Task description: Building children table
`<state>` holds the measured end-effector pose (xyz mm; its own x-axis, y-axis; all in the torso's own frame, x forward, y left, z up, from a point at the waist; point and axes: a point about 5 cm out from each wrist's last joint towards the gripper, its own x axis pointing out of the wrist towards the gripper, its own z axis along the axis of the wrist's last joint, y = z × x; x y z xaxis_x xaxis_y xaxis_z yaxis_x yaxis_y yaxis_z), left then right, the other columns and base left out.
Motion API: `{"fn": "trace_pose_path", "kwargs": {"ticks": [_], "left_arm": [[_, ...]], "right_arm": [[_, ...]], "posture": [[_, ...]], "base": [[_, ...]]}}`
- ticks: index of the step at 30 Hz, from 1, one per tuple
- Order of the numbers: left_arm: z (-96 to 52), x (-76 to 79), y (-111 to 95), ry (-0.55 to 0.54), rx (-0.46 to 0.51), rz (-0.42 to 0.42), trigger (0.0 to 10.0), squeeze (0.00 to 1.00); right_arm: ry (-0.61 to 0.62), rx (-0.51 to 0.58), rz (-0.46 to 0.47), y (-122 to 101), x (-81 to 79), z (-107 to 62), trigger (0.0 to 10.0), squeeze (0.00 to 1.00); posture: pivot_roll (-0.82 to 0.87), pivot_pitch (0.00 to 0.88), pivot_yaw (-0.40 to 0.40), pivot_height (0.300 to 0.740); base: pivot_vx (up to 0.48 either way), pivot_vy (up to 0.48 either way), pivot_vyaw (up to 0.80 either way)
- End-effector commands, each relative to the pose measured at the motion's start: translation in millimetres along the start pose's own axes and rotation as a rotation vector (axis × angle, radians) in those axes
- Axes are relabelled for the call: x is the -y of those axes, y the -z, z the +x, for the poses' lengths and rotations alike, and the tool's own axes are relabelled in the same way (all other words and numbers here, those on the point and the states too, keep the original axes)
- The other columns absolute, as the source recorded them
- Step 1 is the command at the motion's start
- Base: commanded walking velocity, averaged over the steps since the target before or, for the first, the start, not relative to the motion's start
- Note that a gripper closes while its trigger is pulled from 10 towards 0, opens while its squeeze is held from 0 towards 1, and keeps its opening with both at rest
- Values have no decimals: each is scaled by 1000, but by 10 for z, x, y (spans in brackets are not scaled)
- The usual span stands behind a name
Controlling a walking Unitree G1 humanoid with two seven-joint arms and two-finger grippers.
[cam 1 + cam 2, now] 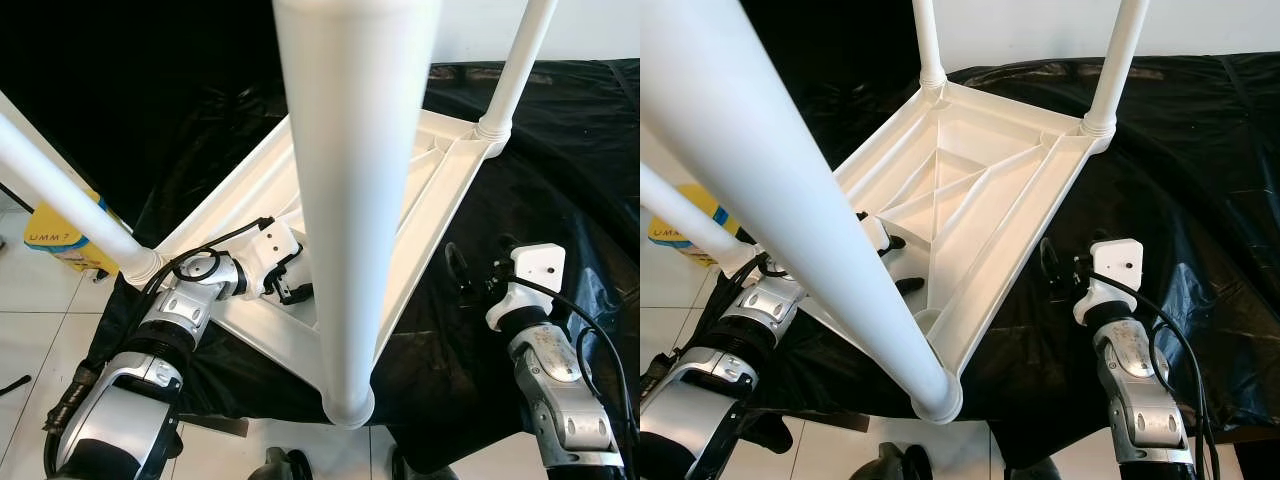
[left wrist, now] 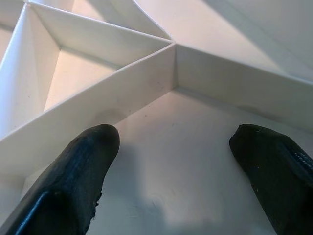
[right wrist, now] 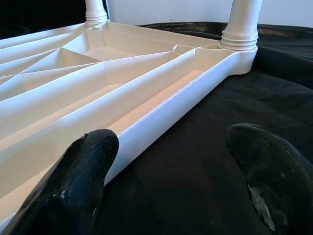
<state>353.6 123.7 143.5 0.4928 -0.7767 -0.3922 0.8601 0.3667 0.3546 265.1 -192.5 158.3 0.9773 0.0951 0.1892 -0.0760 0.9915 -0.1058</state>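
Upturned table (image 1: pixel 970 200) is lying legs-up on the black sheet (image 1: pixel 1200 180); left gripper (image 2: pixel 171 161), jaws released, is bracing inside its ribs while right gripper (image 3: pixel 171 166), jaws released, is hovering beside its edge

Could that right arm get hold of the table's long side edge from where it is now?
Probably yes: the right tool hangs open beside the upturned table's side rail, only bare black sheet between.

Upturned table (image 1: pixel 970 190) on black sheet (image 1: pixel 1180 180), legs up, left tool (image 1: pixel 290 285) inside its underside, right tool (image 1: pixel 1060 270) beside its right edge
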Motion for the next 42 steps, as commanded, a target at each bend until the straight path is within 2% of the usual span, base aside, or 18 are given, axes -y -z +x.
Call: {"fn": "trace_pose_path", "kwargs": {"ticks": [1, 42], "left_arm": [[-7, 86, 187, 35, -75, -37, 9255, 0], [-7, 86, 187, 35, -75, -37, 9255, 0]], "right_arm": [[1, -8, 3, 8, -8, -24, 10000, 0], [1, -8, 3, 8, -8, -24, 10000, 0]], "posture": [[-162, 188, 104, 740], [-162, 188, 104, 740]], "base": [[0, 0, 0], [0, 0, 0]]}}
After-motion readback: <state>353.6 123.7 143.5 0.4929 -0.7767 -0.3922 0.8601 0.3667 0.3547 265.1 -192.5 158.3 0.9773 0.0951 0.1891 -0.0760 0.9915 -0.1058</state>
